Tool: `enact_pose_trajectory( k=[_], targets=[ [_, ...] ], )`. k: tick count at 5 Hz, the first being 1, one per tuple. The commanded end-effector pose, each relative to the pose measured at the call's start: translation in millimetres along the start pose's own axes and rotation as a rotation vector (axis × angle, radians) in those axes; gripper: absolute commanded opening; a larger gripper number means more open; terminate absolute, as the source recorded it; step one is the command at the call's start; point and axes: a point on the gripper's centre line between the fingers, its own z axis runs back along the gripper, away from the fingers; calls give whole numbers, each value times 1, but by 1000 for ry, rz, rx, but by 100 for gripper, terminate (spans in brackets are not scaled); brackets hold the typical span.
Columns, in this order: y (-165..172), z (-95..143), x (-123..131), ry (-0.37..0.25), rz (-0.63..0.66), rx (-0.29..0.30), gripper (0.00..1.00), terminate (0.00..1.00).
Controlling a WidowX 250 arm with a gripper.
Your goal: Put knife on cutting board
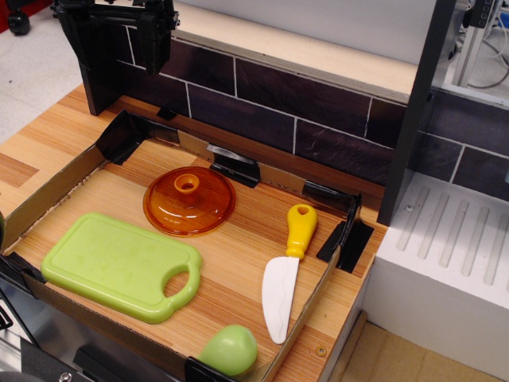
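The knife lies flat on the wooden counter at the right, its yellow handle pointing away and its white blade pointing toward the front, close to the right cardboard wall. The light green cutting board lies flat at the left front, its loop handle toward the knife, about a hand's width from the blade. My gripper is a black shape high at the back left, far from both and above the back wall. It holds nothing that I can see. Its fingertips do not show clearly.
An orange round lid lies behind the board. A small green rounded fruit sits at the front edge near the blade tip. Low cardboard walls ring the work area. A dark post and a white ribbed drainer stand to the right.
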Motion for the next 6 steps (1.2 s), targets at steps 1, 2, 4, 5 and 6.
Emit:
enact_pose_trajectory(
  k=[1, 2, 4, 5, 6],
  targets=[
    [0, 0, 0, 0, 0, 0, 100, 0],
    [-21, -3, -15, -88, -183, -21, 100, 0],
    [-69, -8, -19, -67, -68, -96, 100, 0],
    [-99, -27, -17, -28, 36, -109, 100, 0],
    [-118, -49, -22, -14, 57, -83, 100, 0]
  ],
)
